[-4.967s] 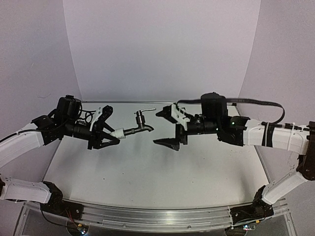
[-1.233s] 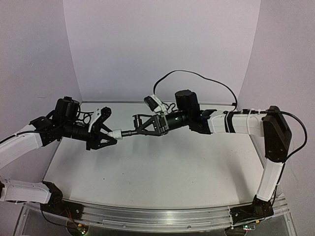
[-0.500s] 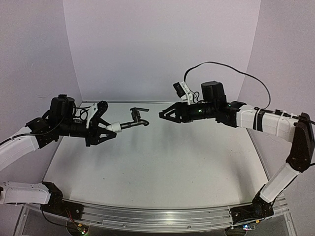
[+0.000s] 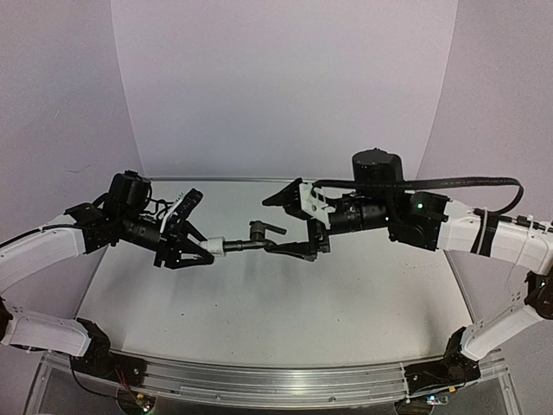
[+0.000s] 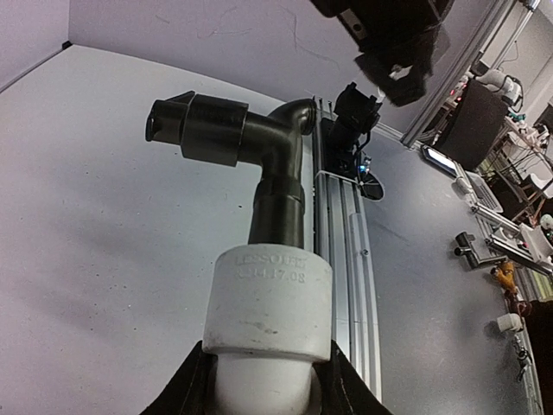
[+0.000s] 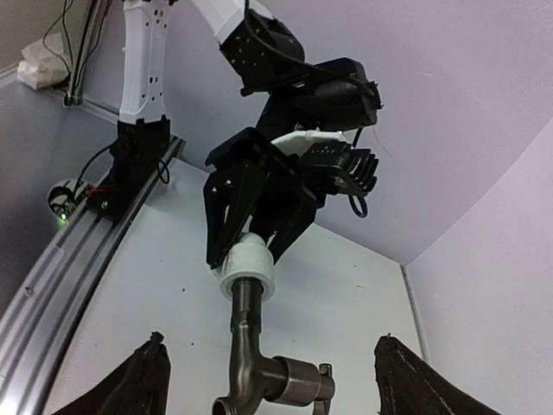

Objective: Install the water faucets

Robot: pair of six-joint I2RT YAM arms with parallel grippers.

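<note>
Above the table (image 4: 276, 320), between the right gripper (image 4: 288, 223), jaws spread wide, and the left gripper (image 4: 199, 249), clamped shut, the faucet (image 4: 251, 239) is carried roughly level in mid-air. The clamp is on the white fitting (image 4: 215, 247) at its left end, and the spread jaws flank its spout end. For a sound tightening turn, the body is best enclosed squarely, clear of the lever (image 4: 268, 226), with both axes kept in line.

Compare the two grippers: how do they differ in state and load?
The left gripper is shut on the white fitting of the faucet; the right gripper holds nothing. The left's jaws are narrow; the right's stand wide, either side of the faucet. Both face each other above the table.
</note>
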